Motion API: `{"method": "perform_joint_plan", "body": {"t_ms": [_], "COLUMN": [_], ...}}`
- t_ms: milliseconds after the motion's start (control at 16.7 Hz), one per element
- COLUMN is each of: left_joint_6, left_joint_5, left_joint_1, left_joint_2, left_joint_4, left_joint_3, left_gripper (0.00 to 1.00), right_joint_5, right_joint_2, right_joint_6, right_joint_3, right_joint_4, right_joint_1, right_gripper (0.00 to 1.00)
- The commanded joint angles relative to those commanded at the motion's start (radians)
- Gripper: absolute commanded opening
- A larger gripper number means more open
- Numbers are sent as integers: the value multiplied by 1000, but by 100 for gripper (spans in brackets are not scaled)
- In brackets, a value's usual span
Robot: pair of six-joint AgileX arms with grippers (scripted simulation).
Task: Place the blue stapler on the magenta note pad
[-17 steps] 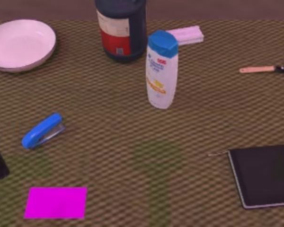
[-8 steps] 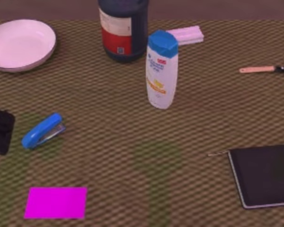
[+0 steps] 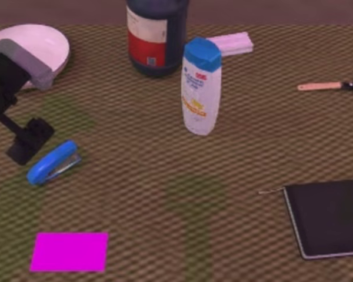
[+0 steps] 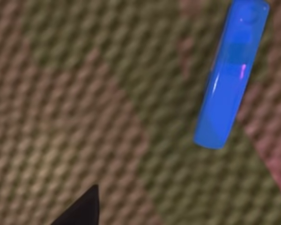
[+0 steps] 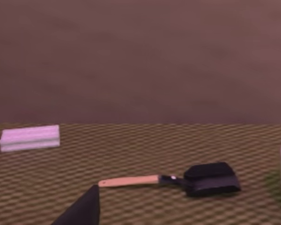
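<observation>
Beside blue stapler (image 3: 53, 162): left claw (image 3: 28, 140) | white plate (image 3: 50, 41): nothing visible inside

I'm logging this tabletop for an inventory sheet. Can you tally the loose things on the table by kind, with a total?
Staplers: 1, blue stapler
Pads: 1, magenta note pad
Notebooks: 1, black notebook
Bottles: 2, white bottle, dark jug
Plates: 1, white plate
Boxes: 1, pink box
Tools: 1, wooden-handled tool
Others: 1, white round object
Total: 9
</observation>
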Motion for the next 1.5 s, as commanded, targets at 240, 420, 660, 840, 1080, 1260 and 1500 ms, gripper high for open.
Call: {"method": "perform_joint_plan", "body": {"t_ms": [240,420,660,840,1080,1260,1500], "left_joint_6": [93,132,140,139,142,141,142], "left_joint_5": [1,2,3,2,3,3,4], "left_joint_1": [-20,-29,-30,-25,-29,-29,-30], "left_joint_2": [255,359,378,377,421,477,521], "left_joint_4": [-146,-204,-216,-210,-98,48,143], "left_joint_3": [205,292,311,305,235,155,95], "left_gripper": [100,100,100,100,100,100,100], "right_joint_5": [0,0,0,0,0,0,0], "right_joint_2": [0,0,0,0,0,0,0], "right_joint_6": [0,0,0,0,0,0,0], "right_joint_3": [0,0,0,0,0,0,0], "right_joint_4": [0,0,0,0,0,0,0], "right_joint_1": [0,0,0,0,0,0,0], "right_gripper": [100,100,100,100,100,100,100]}}
